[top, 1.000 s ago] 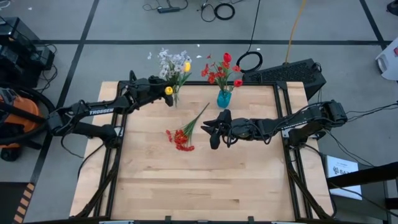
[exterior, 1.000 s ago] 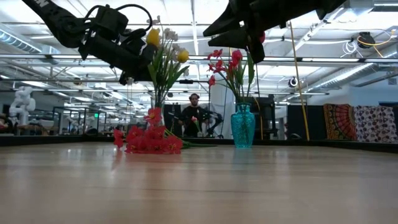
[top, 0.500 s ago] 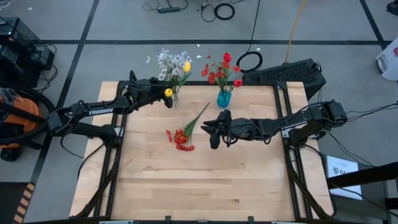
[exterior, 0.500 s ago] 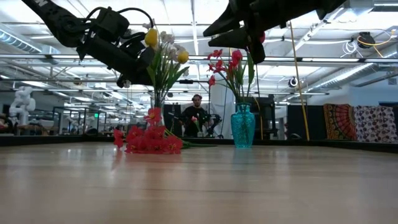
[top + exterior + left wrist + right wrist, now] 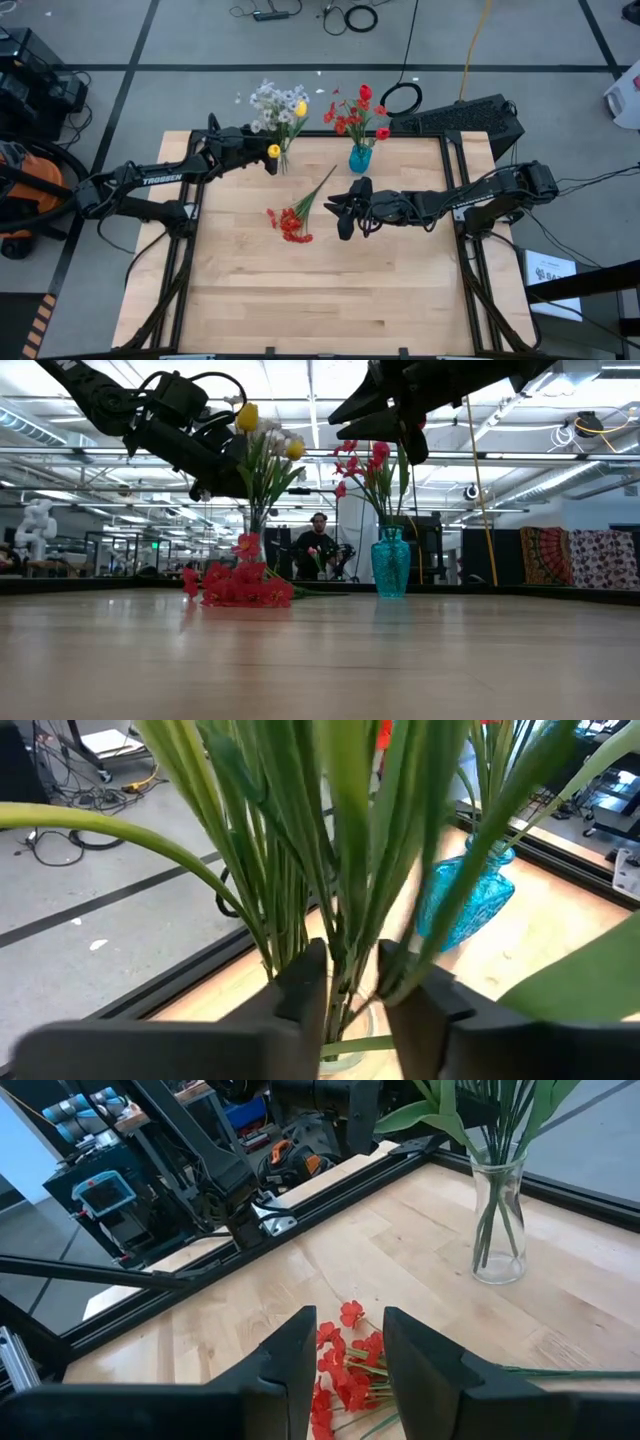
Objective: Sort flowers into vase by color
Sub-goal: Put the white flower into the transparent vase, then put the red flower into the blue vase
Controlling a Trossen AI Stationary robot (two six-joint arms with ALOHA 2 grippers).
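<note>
A clear vase [image 5: 498, 1230] at the table's far edge holds white sprays [image 5: 270, 98] and a yellow tulip [image 5: 301, 106]. My left gripper [image 5: 268, 158] is at that bunch, open, with green stems [image 5: 350, 920] running between its fingers above the vase's mouth. Another yellow tulip head [image 5: 247, 417] stands just above it. A blue vase [image 5: 360, 157] holds red flowers [image 5: 360, 110]. A red spray [image 5: 290, 222] lies flat on the table. My right gripper [image 5: 340, 210] hovers open just right of it, above its blossoms [image 5: 345, 1360]. My left gripper has green stems [image 5: 345, 970] between its fingers just above the clear vase's mouth. The fingers come nearly level from the table's left. Whether they touch the stems I cannot tell.
The near half of the wooden table [image 5: 320, 300] is bare wood. A black metal frame [image 5: 455, 180] runs along the table's sides. Cables lie on the floor beyond the far edge. A person [image 5: 316, 545] shows far back in the room.
The yellow tulip head at my left gripper has come a little more upright, and the bunch in the clear vase has swayed slightly. Both arms have kept their places.
</note>
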